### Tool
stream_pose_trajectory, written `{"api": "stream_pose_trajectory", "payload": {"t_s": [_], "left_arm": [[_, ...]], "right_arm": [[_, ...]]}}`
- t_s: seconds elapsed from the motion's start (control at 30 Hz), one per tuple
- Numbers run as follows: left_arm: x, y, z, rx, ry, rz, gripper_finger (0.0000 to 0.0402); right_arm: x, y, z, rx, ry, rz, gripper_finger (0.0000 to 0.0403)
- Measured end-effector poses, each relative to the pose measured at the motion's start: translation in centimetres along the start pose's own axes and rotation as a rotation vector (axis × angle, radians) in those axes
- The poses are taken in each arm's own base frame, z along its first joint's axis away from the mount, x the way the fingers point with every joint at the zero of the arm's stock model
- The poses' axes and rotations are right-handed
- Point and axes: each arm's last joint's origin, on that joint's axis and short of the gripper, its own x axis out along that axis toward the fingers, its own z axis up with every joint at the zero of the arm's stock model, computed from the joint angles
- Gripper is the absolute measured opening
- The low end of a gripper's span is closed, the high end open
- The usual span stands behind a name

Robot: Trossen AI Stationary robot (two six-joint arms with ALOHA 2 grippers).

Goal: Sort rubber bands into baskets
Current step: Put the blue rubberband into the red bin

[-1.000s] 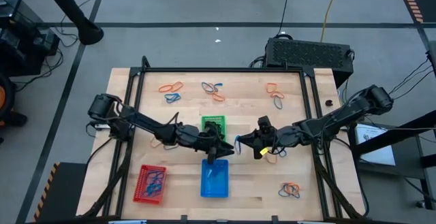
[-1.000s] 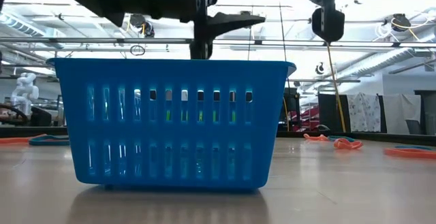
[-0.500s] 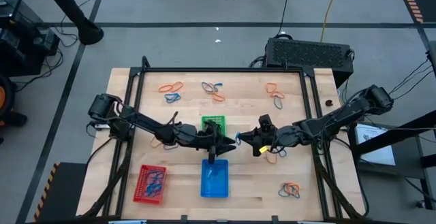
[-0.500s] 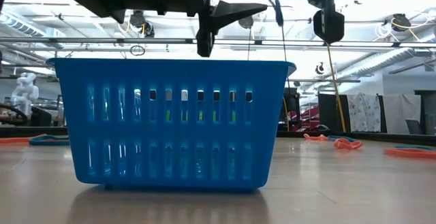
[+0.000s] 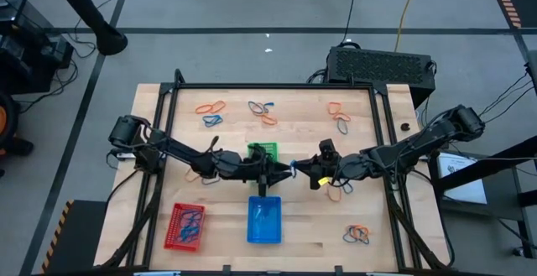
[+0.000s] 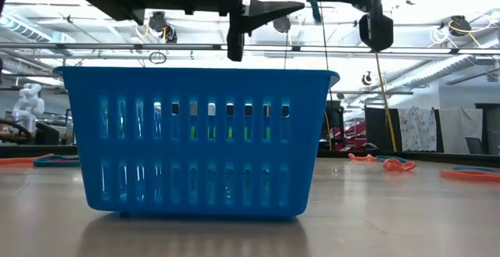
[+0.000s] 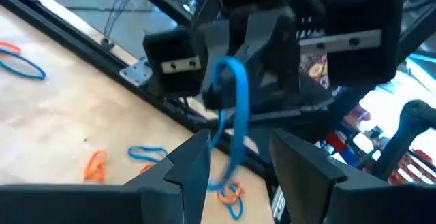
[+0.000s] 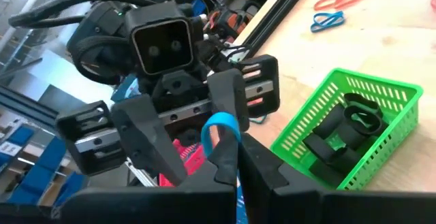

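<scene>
My right gripper (image 5: 299,173) is shut on a blue rubber band (image 7: 236,108) above the table's middle, between the green basket (image 5: 262,151) and the blue basket (image 5: 264,221). My left gripper (image 5: 280,174) faces it at close range, open. In the left wrist view its two fingers (image 7: 194,163) stand on either side of the hanging band; I cannot tell whether they touch it. The red basket (image 5: 185,226) stands at the near left. The green basket holds black bands (image 8: 354,125). My right gripper pinches the blue band between its two fingertips (image 8: 225,157), coming level from the table's right. A short loop of the band (image 8: 219,124) sticks out past the tips. The rest (image 7: 233,149) hangs slack below, lifted clear of the table.
Loose orange and blue bands lie at the far left (image 5: 211,108), far middle (image 5: 263,110), far right (image 5: 339,115) and near right (image 5: 358,235). An orange band (image 5: 339,195) lies under the right arm. The blue basket fills the low view (image 6: 195,140).
My left gripper has risen a little and moved slightly toward the far edge, still close to my right gripper. My right gripper has shifted slightly toward the far edge with the blue band still in its hold.
</scene>
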Motion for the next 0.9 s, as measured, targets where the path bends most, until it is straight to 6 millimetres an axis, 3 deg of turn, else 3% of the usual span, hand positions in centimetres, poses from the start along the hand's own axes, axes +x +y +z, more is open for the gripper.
{"api": "stream_pose_trajectory", "payload": {"t_s": [0.4, 0.5, 0.77, 0.9], "left_arm": [[0.07, 0.39, 0.24, 0.000, -0.014, 0.027, 0.0156], [0.07, 0.42, 0.25, 0.000, -0.020, 0.036, 0.0131], [0.06, 0.47, 0.28, -0.002, -0.033, 0.056, 0.0013], [0.06, 0.46, 0.25, -0.001, -0.032, 0.057, 0.0008]], "right_arm": [[0.07, -0.07, 0.13, 0.004, -0.006, -0.003, 0.0000], [0.07, -0.06, 0.13, 0.004, -0.004, -0.002, 0.0000], [0.07, -0.05, 0.11, 0.020, 0.004, 0.003, 0.0000], [0.07, -0.13, 0.07, 0.010, 0.009, -0.004, 0.0004]]}}
